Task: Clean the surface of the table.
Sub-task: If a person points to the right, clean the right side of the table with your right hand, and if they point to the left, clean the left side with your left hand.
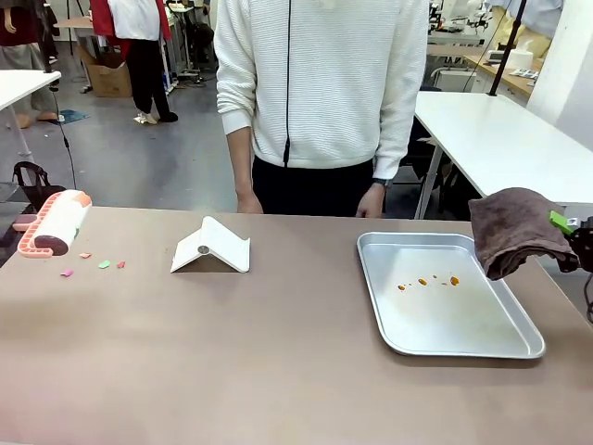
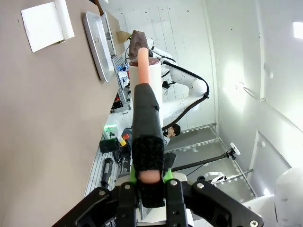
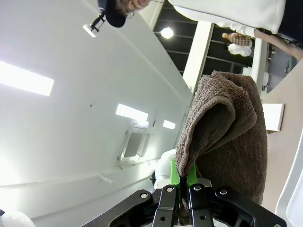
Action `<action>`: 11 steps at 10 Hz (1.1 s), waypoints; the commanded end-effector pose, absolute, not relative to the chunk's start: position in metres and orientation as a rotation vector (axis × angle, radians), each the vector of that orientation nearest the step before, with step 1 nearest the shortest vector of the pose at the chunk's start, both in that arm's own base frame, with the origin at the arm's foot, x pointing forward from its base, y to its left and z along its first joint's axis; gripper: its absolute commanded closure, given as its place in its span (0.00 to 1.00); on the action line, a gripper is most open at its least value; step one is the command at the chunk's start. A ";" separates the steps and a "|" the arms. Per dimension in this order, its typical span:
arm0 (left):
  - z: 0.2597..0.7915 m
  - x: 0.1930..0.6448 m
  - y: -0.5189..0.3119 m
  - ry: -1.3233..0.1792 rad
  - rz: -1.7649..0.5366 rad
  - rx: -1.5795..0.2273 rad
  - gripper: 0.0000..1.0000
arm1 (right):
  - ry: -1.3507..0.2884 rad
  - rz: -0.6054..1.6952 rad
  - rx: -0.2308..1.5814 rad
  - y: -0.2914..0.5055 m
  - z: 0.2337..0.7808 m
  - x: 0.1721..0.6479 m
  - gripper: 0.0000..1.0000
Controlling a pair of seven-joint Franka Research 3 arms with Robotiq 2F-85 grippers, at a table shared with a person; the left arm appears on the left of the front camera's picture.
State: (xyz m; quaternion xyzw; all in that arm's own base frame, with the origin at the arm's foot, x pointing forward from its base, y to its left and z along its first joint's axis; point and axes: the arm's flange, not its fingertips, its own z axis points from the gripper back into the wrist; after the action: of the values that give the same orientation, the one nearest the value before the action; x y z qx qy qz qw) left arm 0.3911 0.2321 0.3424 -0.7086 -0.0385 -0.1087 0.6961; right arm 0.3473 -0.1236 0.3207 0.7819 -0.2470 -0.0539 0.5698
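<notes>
The brownish-taupe table (image 1: 278,352) carries a few pink and green scraps (image 1: 104,264) near its left end. Over that end hangs a pink-framed lint roller (image 1: 56,227) with a white roll. In the left wrist view my left gripper (image 2: 150,182) is shut on the lint roller's black-wrapped handle (image 2: 144,109), beside the table (image 2: 47,123). At the right edge my right gripper (image 1: 561,222) is shut on a folded brown towel (image 1: 514,230), held above the table. The right wrist view shows that gripper (image 3: 183,182) pinching the towel (image 3: 222,137) between green pads.
A silver tray (image 1: 500,348) with orange crumbs (image 1: 426,281) lies right of centre. A white folded stand (image 1: 211,247) sits left of centre. A person in a white top stands at the far edge, hands (image 1: 248,202) hanging by the table.
</notes>
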 end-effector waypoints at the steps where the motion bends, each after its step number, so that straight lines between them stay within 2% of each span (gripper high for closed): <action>1: 0.347 0.386 0.232 -0.093 -0.245 -1.583 0.93 | -0.567 -0.114 1.831 -0.124 0.326 0.344 1.00; 9: 0.347 0.386 0.232 -0.093 -0.245 -1.583 0.93 | -0.567 -0.114 1.831 -0.124 0.326 0.344 1.00; 10: 0.347 0.386 0.232 -0.093 -0.245 -1.583 0.93 | -0.580 -0.127 1.835 -0.124 0.321 0.347 0.94; 11: 0.347 0.386 0.232 -0.093 -0.245 -1.583 0.93 | -0.554 -0.074 1.760 -0.115 0.323 0.354 0.94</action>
State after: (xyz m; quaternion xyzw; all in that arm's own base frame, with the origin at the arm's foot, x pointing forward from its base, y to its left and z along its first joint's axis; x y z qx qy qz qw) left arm 0.3911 0.2320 0.3422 -0.7084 -0.0385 -0.1084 0.6963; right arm 0.3492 -0.1220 0.3194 0.7781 -0.2435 -0.0527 0.5767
